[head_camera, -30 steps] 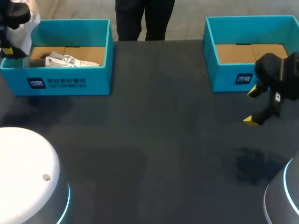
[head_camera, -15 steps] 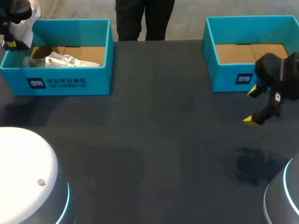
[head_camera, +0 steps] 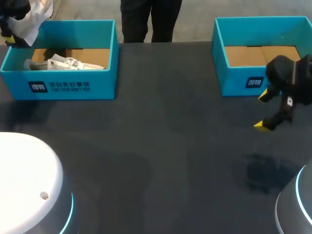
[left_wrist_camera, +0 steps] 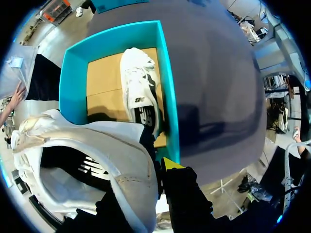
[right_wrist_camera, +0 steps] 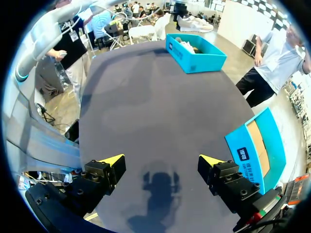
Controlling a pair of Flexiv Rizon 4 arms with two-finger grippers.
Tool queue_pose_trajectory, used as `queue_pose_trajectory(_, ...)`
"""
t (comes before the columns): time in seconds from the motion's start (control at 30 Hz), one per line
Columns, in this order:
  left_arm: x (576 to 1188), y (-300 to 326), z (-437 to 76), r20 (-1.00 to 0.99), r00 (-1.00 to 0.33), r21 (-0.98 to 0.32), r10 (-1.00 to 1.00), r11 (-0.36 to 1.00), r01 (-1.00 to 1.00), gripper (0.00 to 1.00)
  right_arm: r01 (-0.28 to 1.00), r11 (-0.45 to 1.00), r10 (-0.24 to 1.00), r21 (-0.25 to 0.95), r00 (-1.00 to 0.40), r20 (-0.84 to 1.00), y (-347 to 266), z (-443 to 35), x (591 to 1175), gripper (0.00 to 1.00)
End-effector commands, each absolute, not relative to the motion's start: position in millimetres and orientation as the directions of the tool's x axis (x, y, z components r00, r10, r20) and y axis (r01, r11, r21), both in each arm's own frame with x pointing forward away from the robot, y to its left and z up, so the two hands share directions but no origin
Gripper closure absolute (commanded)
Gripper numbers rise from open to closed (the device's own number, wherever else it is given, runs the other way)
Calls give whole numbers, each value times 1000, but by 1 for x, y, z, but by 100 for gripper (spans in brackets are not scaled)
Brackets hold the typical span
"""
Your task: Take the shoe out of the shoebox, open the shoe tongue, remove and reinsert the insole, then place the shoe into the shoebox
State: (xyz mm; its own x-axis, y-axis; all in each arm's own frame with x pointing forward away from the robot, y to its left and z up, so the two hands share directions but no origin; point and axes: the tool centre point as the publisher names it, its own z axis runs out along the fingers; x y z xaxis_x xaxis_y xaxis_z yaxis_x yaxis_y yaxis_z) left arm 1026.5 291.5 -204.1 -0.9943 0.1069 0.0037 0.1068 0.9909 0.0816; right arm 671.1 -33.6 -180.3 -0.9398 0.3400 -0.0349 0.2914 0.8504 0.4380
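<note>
two teal cardboard shoeboxes on the dark grey table: the left shoebox in the upper left of the frame, the right shoebox in the upper right, its brown cardboard floor showing. up in the top left corner the left gripper is clenched on a white lace-up shoe, and that shoe hangs in the air above the left shoebox's far left corner, out of the box. from the wrist, the shoe's collar sits right against the one yellow tip in sight, opening gaping. a second white shoe lies on its side inside the left shoebox. over at the right edge the right gripper hangs high above the table, just in front of the right shoebox, fingers spread wide, gripping nothing.
</note>
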Motion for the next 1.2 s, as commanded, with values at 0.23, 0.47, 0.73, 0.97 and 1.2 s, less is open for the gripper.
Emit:
queue_pose_trajectory(0.23,1028,292,-202,8,-994,81,108,991,108,100,293,852,340,435,-940,-33,-33,-181,673,0)
queue_pose_trajectory(0.47,1032,304,-196,18,-918,147,397,907,395,100,293,852,340,435,-940,-33,-33,-181,673,0)
queue_pose_trajectory(0.73,1045,330,-193,1,-759,160,651,749,643,100,293,852,340,435,-940,-33,-33,-181,673,0)
queue_pose_trajectory(0.97,1065,345,-190,82,-504,168,860,487,857,100,293,852,340,435,-940,-33,-33,-181,673,0)
queue_pose_trajectory(1.2,1088,349,-177,181,-272,151,945,246,957,100,293,852,340,435,-940,-33,-33,-181,673,0)
